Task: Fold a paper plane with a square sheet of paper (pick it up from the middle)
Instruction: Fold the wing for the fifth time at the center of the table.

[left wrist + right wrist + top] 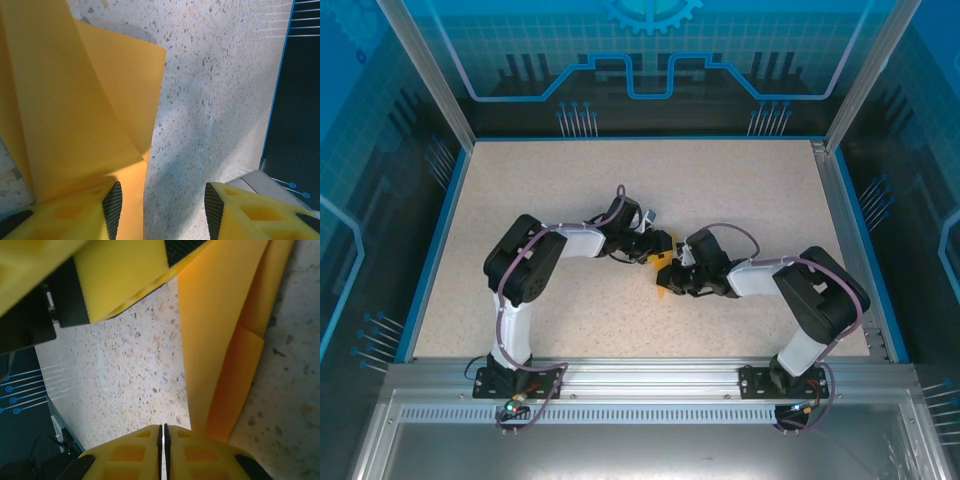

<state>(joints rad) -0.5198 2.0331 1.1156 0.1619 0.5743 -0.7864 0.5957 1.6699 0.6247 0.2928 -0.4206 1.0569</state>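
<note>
**Left wrist view, nearest you.** Your left gripper (162, 200) is released, its pads well apart with bare table (215, 100) showing between them. The paper sheet (75, 100) rises at its 10 o'clock. One strip runs down just beside the 9 o'clock pad, and nothing pinches it.

**Right wrist view.** Your right gripper (162, 432) is clenched, the jaws meeting in a hairline seam. The sheet climbs from just beside the tips toward 1 o'clock, doubled, a shorter flap lying on a longer layer. No paper shows in the seam, so you cannot tell whether an edge is caught under the tips.

**Top view.** Both claws meet mid-table with the sheet between them, the left at its 12 o'clock and the right at its 3 o'clock. The sheet is creased and partly stood up, with a narrow, tapering plane body formed.

**Step in hand, as a judgement.** This looks like a late fold: the body is already narrow and the wings are not yet laid flat.

**Next move calls for:**
- Bring the open left claw onto the free layer.
- Steady the layer, then lay the flap over.
- Press the crease against the table.
- Go gently, since thin paper is likely to spring back or skew.

**Farthest.** The blue table border (276, 100) is at 3 o'clock, well apart from the work.
</note>
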